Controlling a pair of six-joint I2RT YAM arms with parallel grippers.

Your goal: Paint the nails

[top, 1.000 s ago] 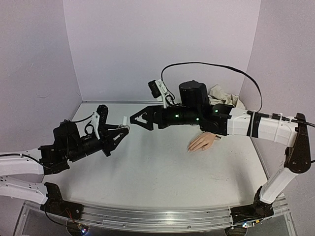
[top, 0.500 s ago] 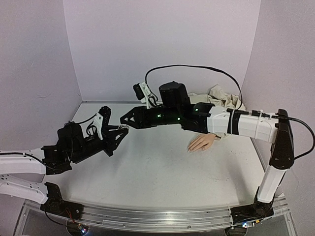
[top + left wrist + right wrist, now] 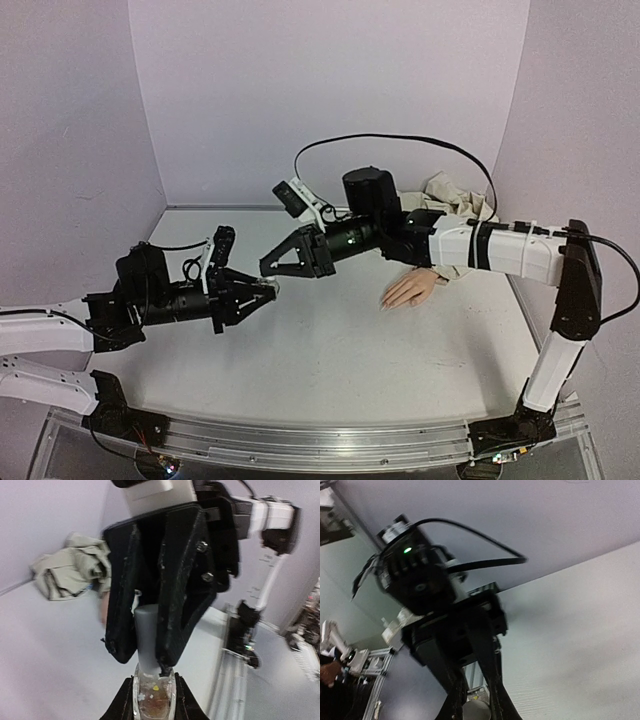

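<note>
My left gripper (image 3: 262, 294) is shut on a small clear bottle (image 3: 154, 699) with flecks inside, held above the table at centre left. The bottle's grey cap (image 3: 148, 639) points toward the right arm. My right gripper (image 3: 268, 273) reaches in from the right and is shut on that cap; the right wrist view shows the cap (image 3: 478, 711) between the fingertips of the right gripper (image 3: 476, 707). The pale mannequin hand (image 3: 410, 289) lies palm down on the table at right, apart from both grippers. Its nails (image 3: 384, 306) are too small to make out.
A crumpled beige jacket (image 3: 452, 196) lies at the back right corner behind the hand and appears again in the left wrist view (image 3: 75, 572). The right arm's cable (image 3: 400, 140) arcs above it. Purple walls close three sides, and a metal rail (image 3: 320, 445) runs along the near edge.
The right gripper came left and down to the bottle and closed its jaws on the cap. The left gripper with the bottle shifted slightly right and lower.
</note>
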